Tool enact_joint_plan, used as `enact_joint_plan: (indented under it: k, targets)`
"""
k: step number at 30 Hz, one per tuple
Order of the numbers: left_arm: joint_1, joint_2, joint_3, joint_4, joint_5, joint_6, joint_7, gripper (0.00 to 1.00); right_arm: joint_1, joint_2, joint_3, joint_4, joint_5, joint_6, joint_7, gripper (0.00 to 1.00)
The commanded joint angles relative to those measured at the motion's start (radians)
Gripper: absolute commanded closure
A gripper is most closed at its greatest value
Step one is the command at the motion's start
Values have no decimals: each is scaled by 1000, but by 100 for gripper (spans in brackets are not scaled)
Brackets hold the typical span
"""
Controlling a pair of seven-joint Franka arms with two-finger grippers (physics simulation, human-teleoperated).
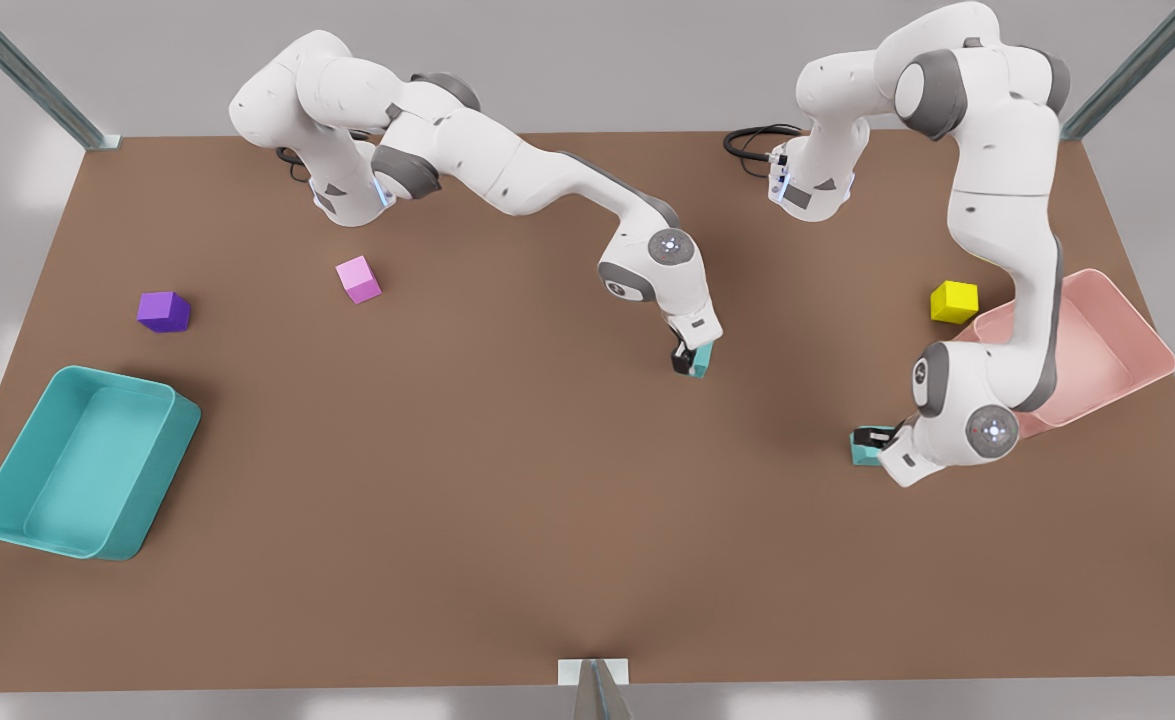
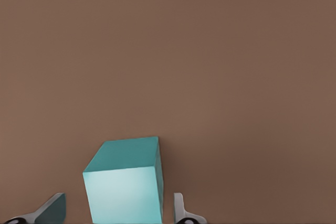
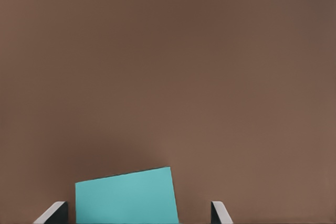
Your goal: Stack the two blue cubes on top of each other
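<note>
Brown table (image 1: 507, 500), cubes, two bins

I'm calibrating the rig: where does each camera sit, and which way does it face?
Front view: high, opposite the arm bases, looking down on the table; both arms show, one at the central cube, one at the rightward cube.
Left wrist view: on that wrist, facing the tabletop past the left gripper, open around a teal cube.
Right wrist view: likewise; right gripper open around its cube.
Shared: the cubes and brown tabletop.
</note>
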Motion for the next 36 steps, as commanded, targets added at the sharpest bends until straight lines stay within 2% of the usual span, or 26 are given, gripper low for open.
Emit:
enact_joint_plan:
  k: [1, 5, 7, 8, 10, 11, 12, 13, 14, 15, 17, 18, 19, 20, 22, 24, 28, 29, 31, 34, 35, 36]
  targets:
    - [0, -4, 0, -11, 3, 102, 3, 0, -1, -17, 1, -2, -2, 4, 212, 0]
    - [12, 5, 3, -26, 4, 111, 4, 0, -24, -322, 92, -76, 12, -340, 218, 0]
    - [14, 14, 3, -35, 4, 110, 4, 0, -151, -506, 127, -82, 17, -633, 215, 0]
    - [14, 19, 3, -35, 4, 110, 3, 0, -337, -662, 187, -80, 90, -831, 206, 0]
    - [21, 39, 4, -34, 4, 111, 1, 0, -634, -909, 205, -79, 186, -1150, 202, 0]
    - [20, 44, 3, -34, 4, 110, -6, 0, -878, -1015, 207, -80, 184, -1338, 172, 0]
    - [21, 47, 3, -34, 4, 110, -6, 0, -1056, -1073, 188, -94, 167, -1449, 13, 0]
    - [23, 50, 3, -35, 4, 110, -6, 0, -1095, -1213, 67, -284, 167, -1426, -9, 0]
    - [21, 51, 3, -35, 4, 110, -8, 0, -1101, -1334, 41, -506, 166, -1300, -18, 0]
    - [21, 53, 3, -35, 4, 108, -6, 0, -1087, -1480, -2, -959, 169, -968, -41, 0]
    - [21, 51, 4, -35, 4, 105, -9, 0, -1085, -1468, -23, -1364, 169, -474, -43, 0]
    - [21, 51, 4, -34, 4, 105, -11, 13, -1101, -1411, -23, -1491, 169, -236, -43, 0]
    - [20, 51, 4, -32, 4, 105, -14, 26, -1111, -1368, -19, -1505, 167, -176, -43, 0]
    - [18, 51, 3, -31, 4, 101, -14, 27, -1115, -1359, -19, -1502, 167, -174, -43, 0]
    - [9, 50, 3, -29, 4, 96, -17, 29, -1111, -1356, -13, -1492, 167, -173, -34, 0]
    - [4, 25, -2, -3, 4, 35, -40, 30, -1104, -1359, 66, -1485, 170, -173, -3, 0]
    - [-12, -55, -98, 17, 3, -74, -218, 29, -1124, -1342, 64, -1487, 169, -153, 8, 0]
    - [-12, -81, -137, 17, 3, -111, -256, 29, -1105, -1345, 60, -1487, 170, -156, 8, 0]
    - [-20, -119, -213, 3, 3, -156, -362, 29, -1004, -1342, -46, -1487, 170, -156, 8, 0]
    - [-137, -211, -232, -123, 4, -153, -519, 29, -1042, -1337, -40, -1487, 147, -148, 9, 0]
    - [-137, -228, -270, -157, 4, -146, -554, 29, -1041, -1342, -32, -1487, 51, -148, 24, 0]
    - [-137, -229, -299, -172, 4, -146, -579, 29, -1042, -1350, 35, -1487, -8, -164, 165, 0]
